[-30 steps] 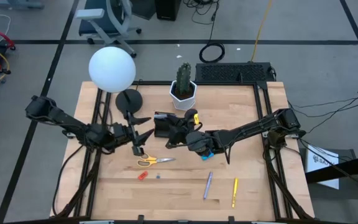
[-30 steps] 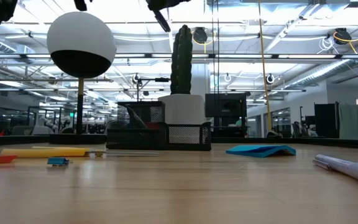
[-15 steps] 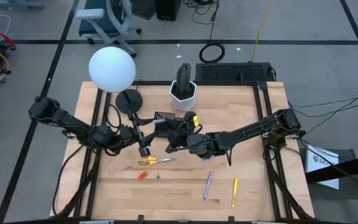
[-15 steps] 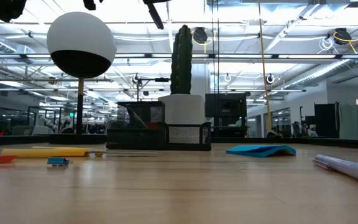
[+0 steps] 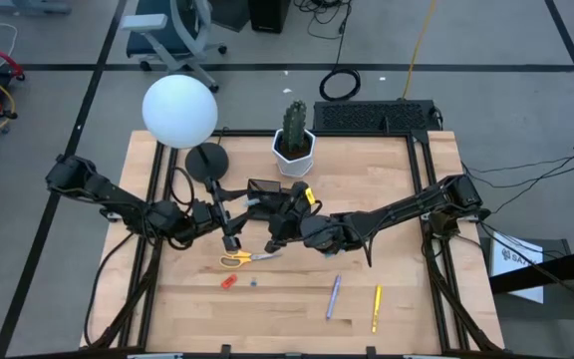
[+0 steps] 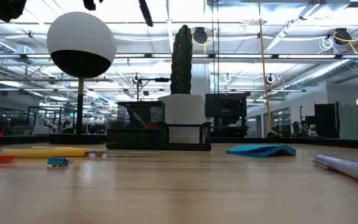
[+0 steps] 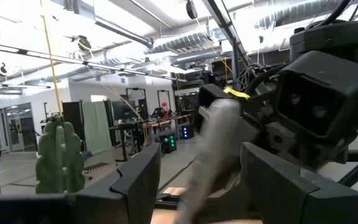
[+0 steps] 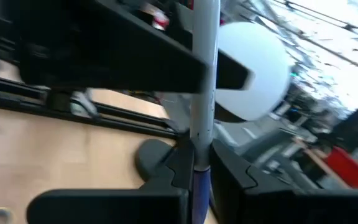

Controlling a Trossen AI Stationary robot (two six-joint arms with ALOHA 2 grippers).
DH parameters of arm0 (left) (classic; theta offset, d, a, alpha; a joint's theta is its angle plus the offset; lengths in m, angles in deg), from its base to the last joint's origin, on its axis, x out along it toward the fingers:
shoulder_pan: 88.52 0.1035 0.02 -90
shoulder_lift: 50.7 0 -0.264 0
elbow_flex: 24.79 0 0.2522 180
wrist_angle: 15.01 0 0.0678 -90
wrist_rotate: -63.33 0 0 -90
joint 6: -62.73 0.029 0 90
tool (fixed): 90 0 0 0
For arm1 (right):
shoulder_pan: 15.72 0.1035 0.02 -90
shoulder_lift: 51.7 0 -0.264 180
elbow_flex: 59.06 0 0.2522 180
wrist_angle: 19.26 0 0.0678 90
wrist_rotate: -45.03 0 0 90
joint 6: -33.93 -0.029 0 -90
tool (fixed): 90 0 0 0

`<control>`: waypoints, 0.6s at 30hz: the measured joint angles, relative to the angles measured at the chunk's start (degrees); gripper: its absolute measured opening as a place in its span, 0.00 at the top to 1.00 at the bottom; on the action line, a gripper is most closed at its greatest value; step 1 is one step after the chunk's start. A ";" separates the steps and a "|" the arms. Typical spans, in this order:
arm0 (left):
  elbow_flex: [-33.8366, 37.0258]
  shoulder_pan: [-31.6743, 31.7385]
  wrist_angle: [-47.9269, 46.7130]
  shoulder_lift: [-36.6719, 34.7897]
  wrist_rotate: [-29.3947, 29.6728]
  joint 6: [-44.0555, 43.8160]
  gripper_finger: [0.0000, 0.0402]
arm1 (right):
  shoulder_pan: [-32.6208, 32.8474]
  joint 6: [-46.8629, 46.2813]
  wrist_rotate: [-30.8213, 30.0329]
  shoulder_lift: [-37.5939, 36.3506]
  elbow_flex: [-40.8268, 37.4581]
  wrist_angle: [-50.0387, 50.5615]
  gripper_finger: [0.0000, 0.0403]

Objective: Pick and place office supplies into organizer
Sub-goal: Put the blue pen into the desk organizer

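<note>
From above we see the left pincer (image 5: pixel 229 216) spread wide at the middle of the worktop (image 5: pixel 407 299), just left of the black organizer (image 5: pixel 263 189), while the right pincer (image 5: pixel 279 221) meets it there, clenched on a thin pen (image 5: pixel 267 199). The yellow-handled scissors (image 5: pixel 244 257) lie just near of both pincers, the red-orange piece (image 5: pixel 228 282) nearer still, and a purple pen (image 5: pixel 333 296) and yellow pen (image 5: pixel 376 308) lie near right. At worktop level we see the organizer (image 6: pixel 159 134) in front of the cactus pot (image 6: pixel 184 108), with the blue sticky-note pad (image 6: pixel 261 150) to its right. In the left wrist view a pale pen (image 7: pixel 211 146) stands between the spread fingers (image 7: pixel 138 180). In the right wrist view two fingers (image 8: pixel 179 163) pinch the pen (image 8: pixel 204 74), the white lamp globe (image 8: pixel 253 68) behind it.
</note>
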State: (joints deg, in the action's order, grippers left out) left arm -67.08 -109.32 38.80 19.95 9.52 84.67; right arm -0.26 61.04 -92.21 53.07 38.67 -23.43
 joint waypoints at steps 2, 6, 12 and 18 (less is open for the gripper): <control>-0.01 0.00 0.00 0.00 -0.04 -0.01 0.44 | 0.04 -0.33 1.08 0.06 0.00 0.00 0.95; -0.02 0.00 0.00 0.00 -0.15 -0.03 0.49 | 0.02 -0.33 1.00 0.07 0.00 0.00 0.99; -0.02 0.00 0.01 0.00 -0.24 0.15 0.71 | 0.02 -0.25 1.02 0.20 0.00 -0.02 1.00; -0.02 -0.56 -0.02 -0.04 -2.45 1.82 0.97 | 0.02 0.23 0.99 0.20 0.00 0.16 1.00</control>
State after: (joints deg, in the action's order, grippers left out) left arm -67.10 -109.87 38.78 19.91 7.07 86.50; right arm -0.24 61.27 -91.22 53.27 38.67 -23.28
